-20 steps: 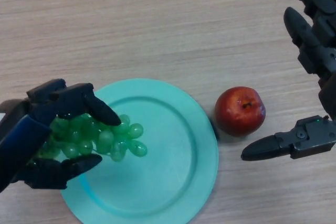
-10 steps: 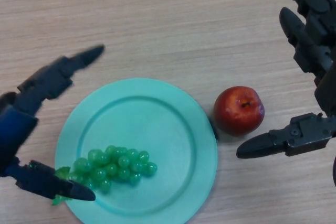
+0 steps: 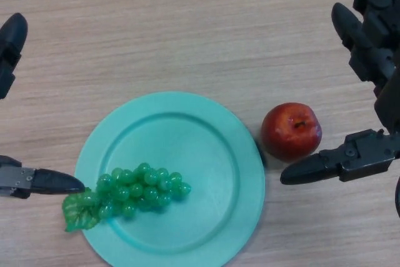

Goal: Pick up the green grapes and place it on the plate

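Observation:
The bunch of green grapes [image 3: 134, 190] lies on the lower left part of the teal plate [image 3: 206, 154], its leaf hanging over the plate's left rim. My left hand [image 3: 28, 181] is open at the left edge, its lower finger tip just left of the grapes and its upper finger far up at the edge, touching nothing. My right hand [image 3: 369, 60] is open at the right edge, spread around the space right of the apple, holding nothing.
A red apple [image 3: 290, 132] stands on the wooden table [image 3: 187, 29] just right of the plate, between the plate and my right hand's lower finger.
My left hand let go of the grapes onto the plate, opened wide and drew back to the left. The right hand has barely moved.

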Action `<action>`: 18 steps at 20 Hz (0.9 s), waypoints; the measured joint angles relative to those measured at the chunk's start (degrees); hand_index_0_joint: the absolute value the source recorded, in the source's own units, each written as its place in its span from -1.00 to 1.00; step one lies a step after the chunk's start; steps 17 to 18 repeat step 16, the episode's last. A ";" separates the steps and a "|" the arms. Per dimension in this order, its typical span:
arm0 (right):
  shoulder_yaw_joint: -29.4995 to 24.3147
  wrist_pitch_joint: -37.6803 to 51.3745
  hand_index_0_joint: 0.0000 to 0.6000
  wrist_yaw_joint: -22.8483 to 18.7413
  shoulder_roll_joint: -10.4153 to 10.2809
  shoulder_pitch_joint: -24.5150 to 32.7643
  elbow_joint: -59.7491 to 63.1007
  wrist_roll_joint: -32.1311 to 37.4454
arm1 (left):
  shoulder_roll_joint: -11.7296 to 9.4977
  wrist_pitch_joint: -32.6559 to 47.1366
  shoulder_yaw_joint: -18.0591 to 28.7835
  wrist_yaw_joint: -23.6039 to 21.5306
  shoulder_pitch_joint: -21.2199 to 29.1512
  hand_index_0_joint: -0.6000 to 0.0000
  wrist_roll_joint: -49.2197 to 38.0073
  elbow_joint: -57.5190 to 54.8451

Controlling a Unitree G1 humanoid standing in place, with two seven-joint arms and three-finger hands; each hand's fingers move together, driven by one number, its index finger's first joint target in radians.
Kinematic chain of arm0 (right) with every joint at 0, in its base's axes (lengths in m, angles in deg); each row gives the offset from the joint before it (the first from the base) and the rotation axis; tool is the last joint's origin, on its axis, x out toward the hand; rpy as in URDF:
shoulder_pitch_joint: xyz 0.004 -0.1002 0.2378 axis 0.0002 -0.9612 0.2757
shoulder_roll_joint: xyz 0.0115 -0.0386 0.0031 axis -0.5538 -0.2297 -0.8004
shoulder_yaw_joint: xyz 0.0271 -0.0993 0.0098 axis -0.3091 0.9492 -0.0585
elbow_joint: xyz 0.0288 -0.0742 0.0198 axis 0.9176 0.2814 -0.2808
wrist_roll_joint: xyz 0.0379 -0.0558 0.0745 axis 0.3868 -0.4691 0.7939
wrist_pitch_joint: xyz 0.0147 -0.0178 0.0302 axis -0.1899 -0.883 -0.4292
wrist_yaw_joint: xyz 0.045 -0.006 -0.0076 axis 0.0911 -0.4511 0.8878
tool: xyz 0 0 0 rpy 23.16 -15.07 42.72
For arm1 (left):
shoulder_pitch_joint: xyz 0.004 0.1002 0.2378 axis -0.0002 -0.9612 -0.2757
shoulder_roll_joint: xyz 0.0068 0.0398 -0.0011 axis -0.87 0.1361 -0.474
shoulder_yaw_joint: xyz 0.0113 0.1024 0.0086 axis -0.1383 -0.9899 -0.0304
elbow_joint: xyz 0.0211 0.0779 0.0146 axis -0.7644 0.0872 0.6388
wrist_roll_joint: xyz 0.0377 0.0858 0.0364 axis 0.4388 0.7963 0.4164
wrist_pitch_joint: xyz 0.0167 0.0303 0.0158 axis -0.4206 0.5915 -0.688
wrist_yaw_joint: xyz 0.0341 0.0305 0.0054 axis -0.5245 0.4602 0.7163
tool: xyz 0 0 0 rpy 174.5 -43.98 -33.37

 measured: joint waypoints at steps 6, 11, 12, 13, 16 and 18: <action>2.29 0.00 -1.00 0.67 -0.24 1.12 1.13 -2.71 | -2.45 -0.37 -0.28 -6.48 1.15 1.00 -2.73 2.94; 3.36 0.02 -1.00 1.01 -0.63 2.50 3.31 -2.68 | -3.74 -0.36 -0.49 -6.98 2.92 1.00 1.62 4.39; 3.35 0.01 -1.00 1.18 -0.62 2.68 3.34 -2.66 | -4.15 -0.37 -0.68 -6.99 3.10 1.00 2.34 4.39; 3.26 0.01 -1.00 1.35 -0.62 2.86 3.34 -2.40 | -4.31 -0.37 -0.73 -6.98 3.53 1.00 2.89 4.39; 3.14 -0.01 -1.00 1.82 -0.56 2.93 3.18 -2.33 | -4.31 -0.36 -2.14 -6.89 3.78 1.00 4.84 4.38; 3.14 -0.01 -1.00 1.82 -0.56 2.93 3.18 -2.33 | -4.31 -0.36 -2.14 -6.89 3.78 1.00 4.84 4.38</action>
